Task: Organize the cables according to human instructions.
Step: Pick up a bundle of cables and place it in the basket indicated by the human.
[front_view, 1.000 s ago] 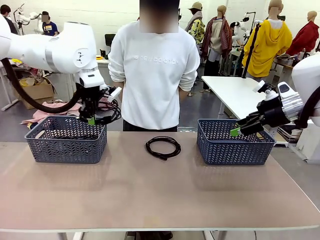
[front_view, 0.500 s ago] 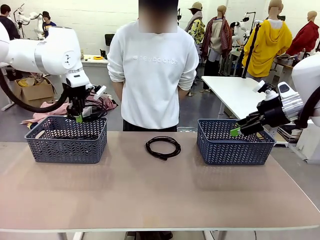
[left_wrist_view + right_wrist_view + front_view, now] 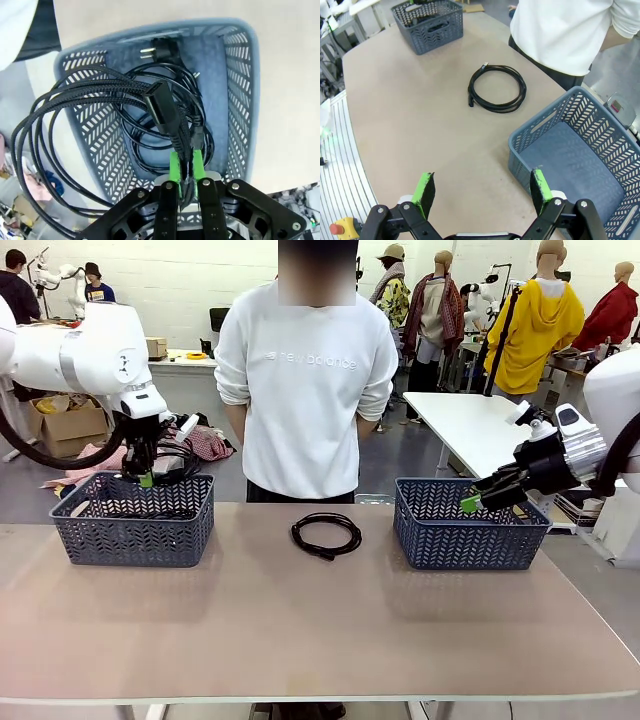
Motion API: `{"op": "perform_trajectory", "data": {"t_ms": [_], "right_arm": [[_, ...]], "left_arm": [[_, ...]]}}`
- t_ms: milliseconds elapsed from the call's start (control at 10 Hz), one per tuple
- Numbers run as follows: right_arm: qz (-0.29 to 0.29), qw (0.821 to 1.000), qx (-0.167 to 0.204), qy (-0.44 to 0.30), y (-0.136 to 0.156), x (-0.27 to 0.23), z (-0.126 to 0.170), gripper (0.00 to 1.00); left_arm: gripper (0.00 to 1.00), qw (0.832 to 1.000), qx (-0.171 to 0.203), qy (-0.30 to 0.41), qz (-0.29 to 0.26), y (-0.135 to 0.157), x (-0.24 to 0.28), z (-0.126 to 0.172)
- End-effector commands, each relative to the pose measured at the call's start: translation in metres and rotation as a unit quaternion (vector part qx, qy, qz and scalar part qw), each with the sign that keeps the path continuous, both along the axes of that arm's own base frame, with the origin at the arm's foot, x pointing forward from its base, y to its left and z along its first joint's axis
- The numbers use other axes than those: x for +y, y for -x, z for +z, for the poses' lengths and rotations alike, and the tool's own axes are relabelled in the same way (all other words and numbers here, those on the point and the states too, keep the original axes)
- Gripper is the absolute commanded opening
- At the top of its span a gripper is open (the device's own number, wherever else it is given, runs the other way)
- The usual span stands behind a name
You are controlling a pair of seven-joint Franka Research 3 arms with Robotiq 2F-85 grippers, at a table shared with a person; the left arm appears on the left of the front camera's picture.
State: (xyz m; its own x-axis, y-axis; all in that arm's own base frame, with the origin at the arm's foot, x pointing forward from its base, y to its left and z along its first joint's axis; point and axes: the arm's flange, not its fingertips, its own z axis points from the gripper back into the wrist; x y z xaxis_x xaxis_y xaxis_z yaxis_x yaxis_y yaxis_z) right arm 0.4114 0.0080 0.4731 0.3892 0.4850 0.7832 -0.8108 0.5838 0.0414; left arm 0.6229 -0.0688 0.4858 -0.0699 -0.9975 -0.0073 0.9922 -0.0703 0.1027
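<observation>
A coiled black cable (image 3: 326, 534) lies on the table between the two baskets, also the cable (image 3: 497, 89) in the right wrist view. My left gripper (image 3: 147, 478) hangs over the left basket (image 3: 132, 531), shut on a braided black cable (image 3: 75, 125) whose loops dangle over the basket's rim. The left gripper (image 3: 185, 165) pinches that cable just behind its plug. More black cables (image 3: 167, 107) lie coiled inside the left basket (image 3: 240, 100). My right gripper (image 3: 480, 498) stands open above the right basket (image 3: 470, 530); the right gripper (image 3: 482, 187) holds nothing.
A person (image 3: 308, 380) stands at the far side of the table, arms behind the back. The right basket (image 3: 580, 155) has a bare floor. The table (image 3: 300, 630) has wide free room in front of the baskets.
My left arm has carried the held cable leftward, from the left basket's right end to over its middle. The right arm and the cable on the table have not moved.
</observation>
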Motion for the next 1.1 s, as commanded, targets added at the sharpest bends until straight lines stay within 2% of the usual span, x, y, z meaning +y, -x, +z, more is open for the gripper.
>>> {"op": "perform_trajectory", "data": {"t_ms": [0,400,500,600,700,800,900,1000], "right_arm": [[0.006,1.0,-0.015,-0.011,-0.003,0.001,-0.003,1.0],[0.006,1.0,-0.015,-0.011,-0.003,0.001,-0.003,1.0],[0.006,1.0,-0.015,-0.011,-0.003,0.001,-0.003,1.0],[0.006,1.0,-0.015,-0.011,-0.003,0.001,-0.003,1.0],[0.006,1.0,-0.015,-0.011,-0.003,0.001,-0.003,1.0],[0.006,1.0,-0.015,-0.011,-0.003,0.001,-0.003,1.0],[0.006,1.0,-0.015,-0.011,-0.003,0.001,-0.003,1.0],[0.006,1.0,-0.015,-0.011,-0.003,0.001,-0.003,1.0]], "left_arm": [[0.11,1.0,-0.008,0.008,0.022,0.0,0.005,-0.005],[0.11,0.999,-0.012,0.004,0.033,-0.003,0.009,-0.016],[0.31,0.999,-0.009,0.005,0.03,-0.005,0.009,-0.019],[0.3,1.0,-0.01,0.006,0.029,-0.004,0.009,-0.021],[0.5,1.0,-0.01,0.008,0.029,-0.004,0.009,-0.02],[0.35,0.999,-0.011,0.009,0.031,-0.004,0.011,-0.018],[0.69,0.999,-0.008,0.009,0.034,-0.005,0.011,-0.017],[0.55,0.999,-0.006,0.01,0.034,-0.005,0.012,-0.016]]}}
